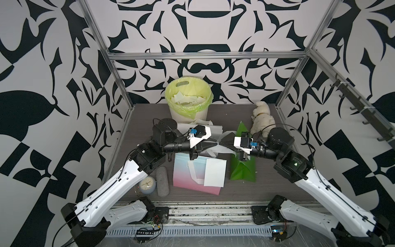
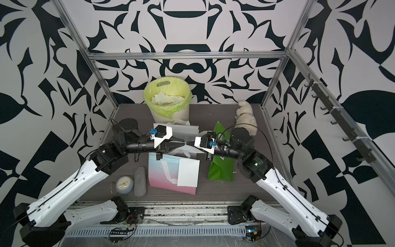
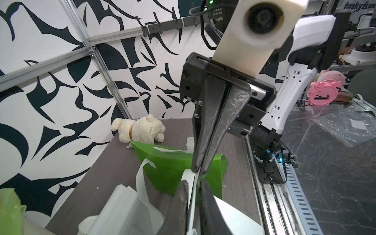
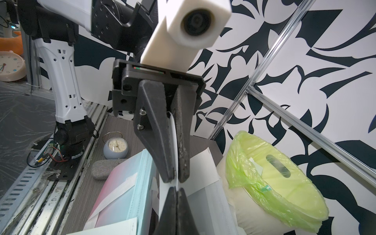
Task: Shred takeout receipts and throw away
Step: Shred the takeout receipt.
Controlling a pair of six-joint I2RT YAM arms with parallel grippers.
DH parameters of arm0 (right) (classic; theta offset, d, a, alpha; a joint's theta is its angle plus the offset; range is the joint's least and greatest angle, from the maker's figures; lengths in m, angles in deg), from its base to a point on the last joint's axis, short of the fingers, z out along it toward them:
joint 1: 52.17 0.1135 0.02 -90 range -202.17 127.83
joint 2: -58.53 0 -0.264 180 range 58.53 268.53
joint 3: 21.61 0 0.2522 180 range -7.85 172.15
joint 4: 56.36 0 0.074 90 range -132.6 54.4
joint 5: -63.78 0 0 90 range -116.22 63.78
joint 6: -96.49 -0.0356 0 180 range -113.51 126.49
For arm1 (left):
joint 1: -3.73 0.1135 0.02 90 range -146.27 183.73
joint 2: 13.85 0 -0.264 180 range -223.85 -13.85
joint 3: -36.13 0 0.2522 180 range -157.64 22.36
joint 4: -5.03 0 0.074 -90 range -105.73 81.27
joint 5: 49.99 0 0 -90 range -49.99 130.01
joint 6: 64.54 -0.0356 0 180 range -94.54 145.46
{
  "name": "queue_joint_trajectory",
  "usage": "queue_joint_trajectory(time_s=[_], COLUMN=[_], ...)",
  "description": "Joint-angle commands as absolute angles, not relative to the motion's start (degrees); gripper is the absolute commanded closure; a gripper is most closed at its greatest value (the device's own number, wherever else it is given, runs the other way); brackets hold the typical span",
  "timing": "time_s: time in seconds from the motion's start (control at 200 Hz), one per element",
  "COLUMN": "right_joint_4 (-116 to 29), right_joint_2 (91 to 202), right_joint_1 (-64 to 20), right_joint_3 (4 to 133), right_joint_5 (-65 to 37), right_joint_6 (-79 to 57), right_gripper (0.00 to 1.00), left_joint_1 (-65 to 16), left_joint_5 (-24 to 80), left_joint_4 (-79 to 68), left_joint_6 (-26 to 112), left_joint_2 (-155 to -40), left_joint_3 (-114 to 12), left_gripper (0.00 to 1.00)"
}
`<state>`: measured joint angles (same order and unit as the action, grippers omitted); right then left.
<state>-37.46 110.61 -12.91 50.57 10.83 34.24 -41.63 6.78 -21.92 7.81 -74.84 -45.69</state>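
My two grippers meet tip to tip above the middle of the table, and one white takeout receipt (image 4: 164, 195) hangs edge-on between them. The left gripper (image 1: 216, 142) is part open around this sheet; in the right wrist view the paper runs up between its dark fingers (image 4: 156, 142). The right gripper (image 1: 222, 142) is shut on the same sheet right beside it. Another flat receipt (image 1: 214, 172) lies on the gift bag below. Torn white scraps (image 1: 188, 100) lie inside the bin (image 1: 203, 116) with the yellow-green liner at the back.
A pink-to-blue gift bag (image 1: 183, 171) lies under the grippers, with a green paper bag (image 1: 243, 169) to its right. A white tote bag (image 1: 214, 130) lies before the bin. A plush dog (image 1: 261, 117) sits at the back right. A small clock (image 1: 147, 185) and a grey case (image 1: 162, 181) lie at the front left.
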Motion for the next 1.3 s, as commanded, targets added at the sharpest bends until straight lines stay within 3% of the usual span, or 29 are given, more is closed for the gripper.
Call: queue_joint_trajectory(time_s=[0.0, 0.43, 0.63, 0.995, 1.175, 1.295], right_joint_4=[-39.16, -40.57, -40.92, -41.62, -41.66, -41.34], right_joint_2=[110.3, 109.77, 109.6, 108.96, 108.28, 107.7], right_joint_1=[-12.53, -12.19, -12.09, -11.84, -11.74, -11.71], right_joint_3=[50.24, 49.72, 49.46, 49.07, 48.65, 48.04], right_joint_5=[10.51, 10.6, 10.6, 10.52, 10.5, 10.68], right_joint_6=[34.94, 34.29, 34.18, 34.05, 34.09, 34.38], right_gripper=[1.0, 1.0, 1.0, 1.0, 1.0, 1.0], left_joint_1=[-41.8, -41.8, -41.8, -41.75, -41.79, -41.78], left_joint_5=[5.71, 6.12, 5.96, 3.64, 3.3, 3.8], left_joint_4=[-20.01, -19.25, -19.54, -20.8, -21.04, -19.48], left_joint_6=[9.16, 9.64, 8.91, 6.49, 3.67, 2.76], left_joint_2=[-74.71, -74.88, -74.57, -74.38, -73.36, -72.33], left_joint_3=[-45.31, -44.5, -44.4, -44.16, -43.49, -42.24], left_gripper=[0.77, 0.82, 0.71, 0.72, 0.58, 0.55])
